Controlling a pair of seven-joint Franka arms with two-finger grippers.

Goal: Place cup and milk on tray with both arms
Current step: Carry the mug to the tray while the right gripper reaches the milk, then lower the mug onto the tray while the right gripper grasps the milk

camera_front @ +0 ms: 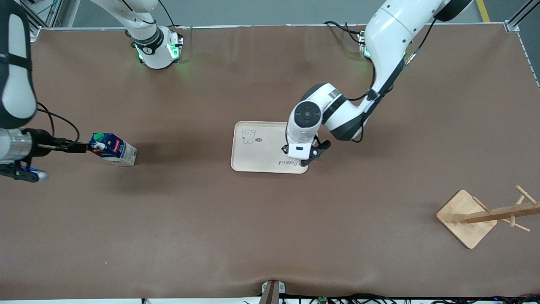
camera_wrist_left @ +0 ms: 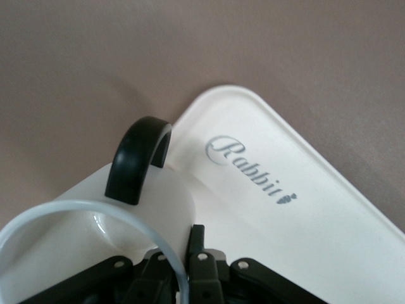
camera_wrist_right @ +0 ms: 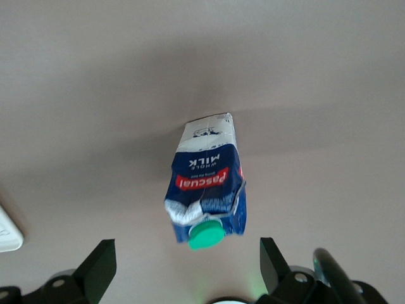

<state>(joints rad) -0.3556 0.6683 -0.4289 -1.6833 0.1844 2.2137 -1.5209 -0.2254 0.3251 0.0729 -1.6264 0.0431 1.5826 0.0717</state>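
The left gripper (camera_front: 304, 157) is over the tray (camera_front: 257, 164), at the corner toward the left arm's end of the table and nearest the front camera, beside the grey lettering. Its fingers are clamped on the rim of the cup (camera_wrist_left: 82, 234), whose black handle (camera_wrist_left: 136, 158) sticks out past the tray's edge in the left wrist view. The front view hides the cup under the wrist, so I cannot tell whether its base is touching the tray or hanging just above it.

The main risk sits here: the cup is so close to the tray's corner that a release could leave it half off the raised rim, tipping or sliding onto the table. A pinch on a thin rim may also let the cup swing.

The milk (camera_front: 113, 149) stands on the table well apart from the tray, toward the right arm's end. The right gripper (camera_front: 86, 147) is still above and short of its green cap (camera_wrist_right: 207, 235), fingers spread wide with nothing between them. The carton is tall and narrow, so an off-centre approach could knock it over or push it away from the tray.
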